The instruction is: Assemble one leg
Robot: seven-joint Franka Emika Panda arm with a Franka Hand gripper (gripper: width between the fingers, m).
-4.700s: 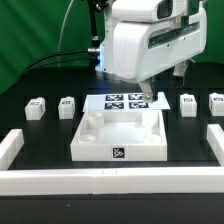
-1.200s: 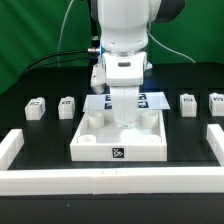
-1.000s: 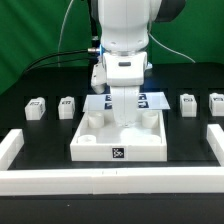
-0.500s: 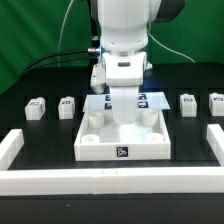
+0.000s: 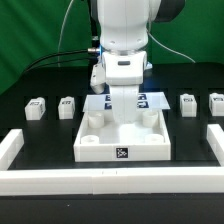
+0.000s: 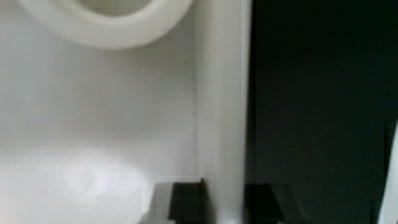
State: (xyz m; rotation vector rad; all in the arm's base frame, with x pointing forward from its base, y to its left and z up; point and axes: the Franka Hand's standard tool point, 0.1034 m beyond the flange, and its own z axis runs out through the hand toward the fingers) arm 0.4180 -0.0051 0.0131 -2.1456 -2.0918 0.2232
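Four legs lie loose in one row on the black tabletop [image 5: 45, 135]; none is in the end effector [image 5: 122, 112].

The first leg [image 5: 36, 108] and second leg [image 5: 67, 105] sit well off to the exterior view's left of the end effector, slightly apart from each other, tags showing.

The end effector points straight down into the tray [image 5: 95, 150] at its far wall, with its tips below the rim. In the wrist view the dark fingertips [image 6: 180, 205] stand on either side of that white wall. The end effector looks clamped on the wall, though the contact is too blurred to be sure. A round corner socket [image 6: 121, 22] shows on the wall's inner side, with black tabletop on the outer side.

The marker board [image 5: 150, 99] lies flat just behind the end effector, partly hidden by it. The tray's front wall carries one tag [image 5: 121, 153].

The third leg [image 5: 187, 102] and fourth leg [image 5: 216, 102] sit well off to the exterior view's right of the end effector, apart from each other.

A white rail [image 5: 110, 181] runs along the front, beyond the tray from the end effector.
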